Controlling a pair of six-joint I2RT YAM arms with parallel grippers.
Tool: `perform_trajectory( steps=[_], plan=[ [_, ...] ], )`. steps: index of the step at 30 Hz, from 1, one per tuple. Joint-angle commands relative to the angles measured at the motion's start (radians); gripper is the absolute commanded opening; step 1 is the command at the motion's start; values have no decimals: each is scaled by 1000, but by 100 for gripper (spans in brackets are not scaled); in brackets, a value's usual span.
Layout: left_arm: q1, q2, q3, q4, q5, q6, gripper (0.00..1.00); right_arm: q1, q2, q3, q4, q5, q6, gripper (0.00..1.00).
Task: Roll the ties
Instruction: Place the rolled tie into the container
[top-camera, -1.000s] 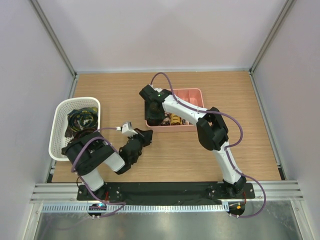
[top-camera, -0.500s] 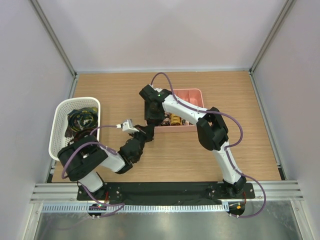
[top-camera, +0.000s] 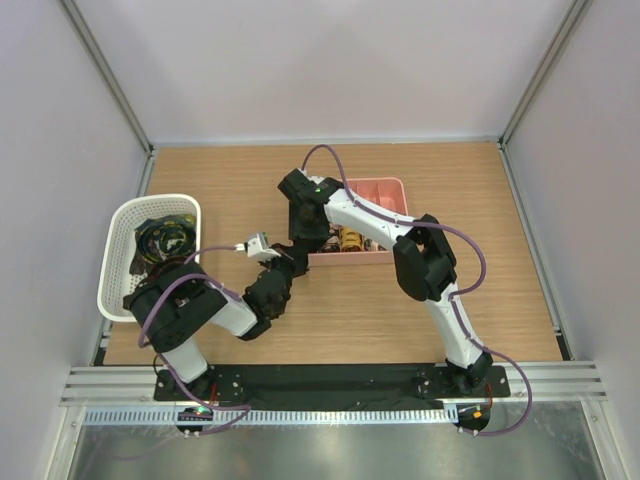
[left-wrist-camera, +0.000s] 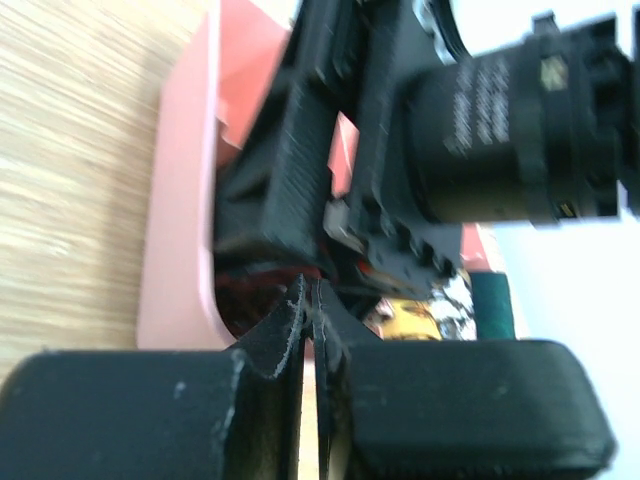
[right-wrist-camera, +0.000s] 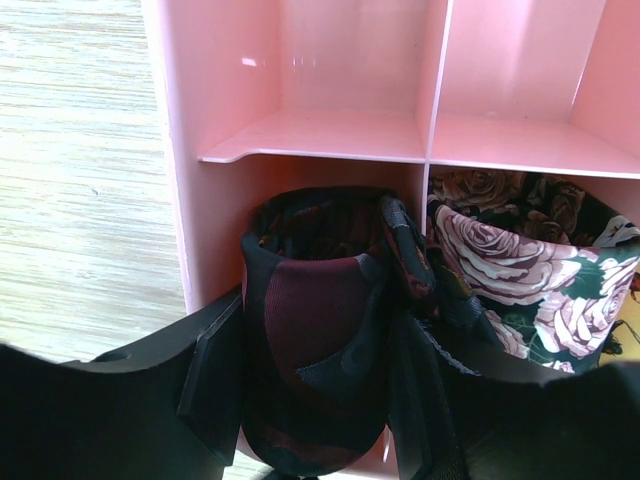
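Observation:
My right gripper (right-wrist-camera: 318, 385) is part open around a dark maroon rolled tie (right-wrist-camera: 315, 300) in the front-left compartment of the pink tray (right-wrist-camera: 330, 135). A rose-print tie coil (right-wrist-camera: 520, 275) sits in the compartment to its right. In the top view the right gripper (top-camera: 308, 236) is at the tray's (top-camera: 375, 182) front-left corner. My left gripper (top-camera: 289, 258) is just outside that corner, jaws shut and empty. In the left wrist view its tips (left-wrist-camera: 312, 300) are right by the tray wall (left-wrist-camera: 185, 200) and the right gripper (left-wrist-camera: 300, 150). A yellow tie coil (left-wrist-camera: 415, 320) shows behind.
A white mesh basket (top-camera: 150, 200) at the left edge holds loose dark ties (top-camera: 165, 238) with yellow and green print. The two arms are very close together at the tray's corner. Bare wood table (top-camera: 500, 290) lies right of and in front of the tray.
My left gripper has moved up at the tray's front-left corner, next to the right gripper. The right gripper has stayed in the compartment with the tie.

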Motion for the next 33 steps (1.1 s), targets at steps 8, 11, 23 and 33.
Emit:
perform_trajectory(
  steps=[8,11,23,33],
  plan=[
    [61,46,58,250,70,62,4,16,-16,14,-104,6,8,62],
    [76,54,69,249,107,79,4,16,-19,6,-98,-3,8,62],
    [93,-24,25,249,212,100,0,17,-11,0,-81,-22,13,64],
    [95,-31,37,250,186,154,2,16,-14,24,-90,-20,17,66]
  ],
)
